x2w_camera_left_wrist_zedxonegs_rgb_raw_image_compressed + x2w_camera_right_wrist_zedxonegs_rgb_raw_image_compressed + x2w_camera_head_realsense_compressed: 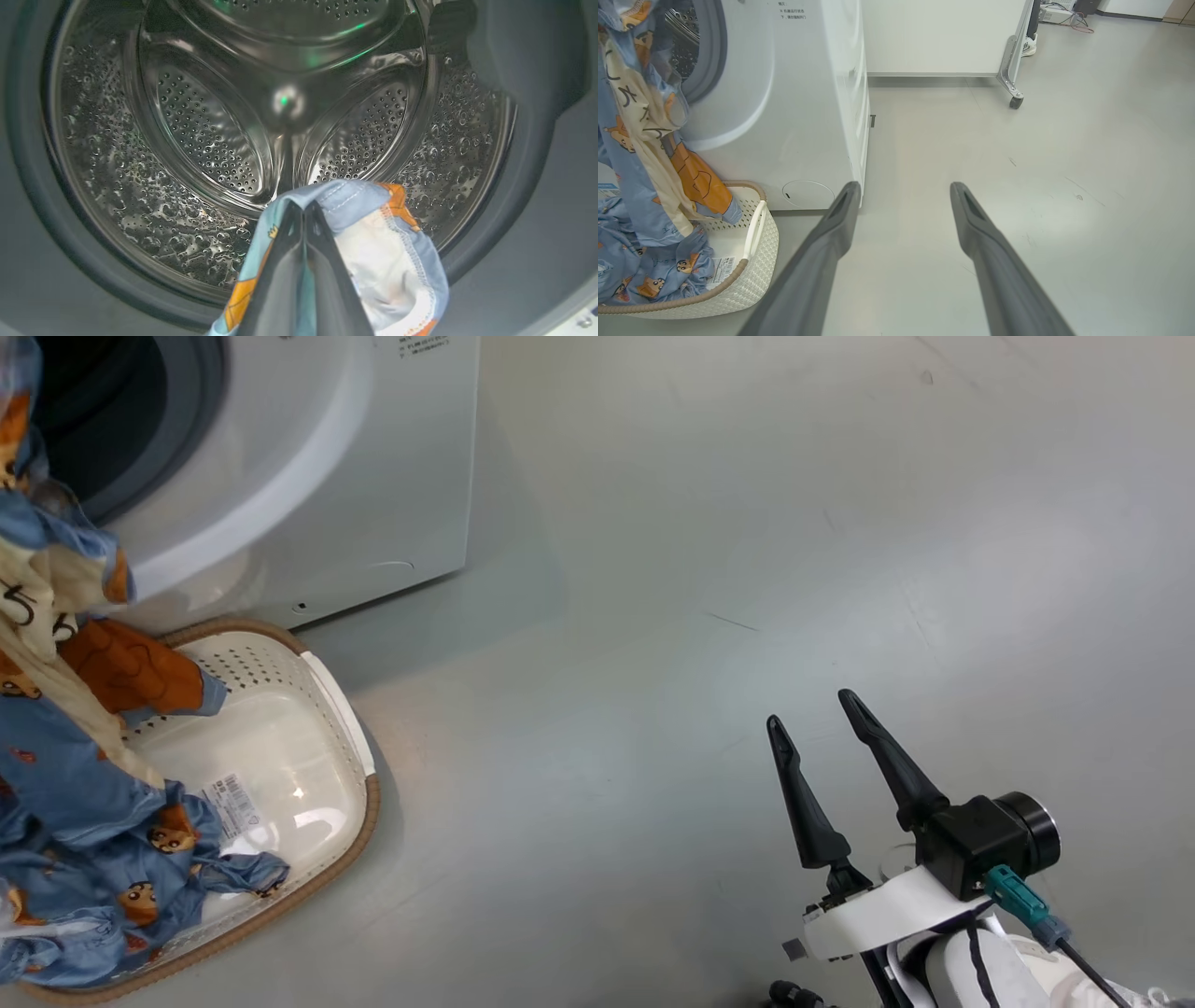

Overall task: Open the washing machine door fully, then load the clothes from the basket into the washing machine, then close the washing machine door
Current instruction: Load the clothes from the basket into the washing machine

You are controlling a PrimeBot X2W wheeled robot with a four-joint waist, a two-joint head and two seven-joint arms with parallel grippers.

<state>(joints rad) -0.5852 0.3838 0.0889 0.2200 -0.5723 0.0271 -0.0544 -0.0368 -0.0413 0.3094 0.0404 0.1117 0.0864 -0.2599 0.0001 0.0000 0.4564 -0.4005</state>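
The clothes are pinched tight in the left tool, held up right at the mouth of the washing machine, with the steel drum dead ahead. The rest of the fabric is draped down into the basket, which is parked just beside the machine. The right tool is spread wide with nothing gripped, kept well apart over the floor.

The right gripper has long black tapered fingers, a white bracket, black camera, teal plug.
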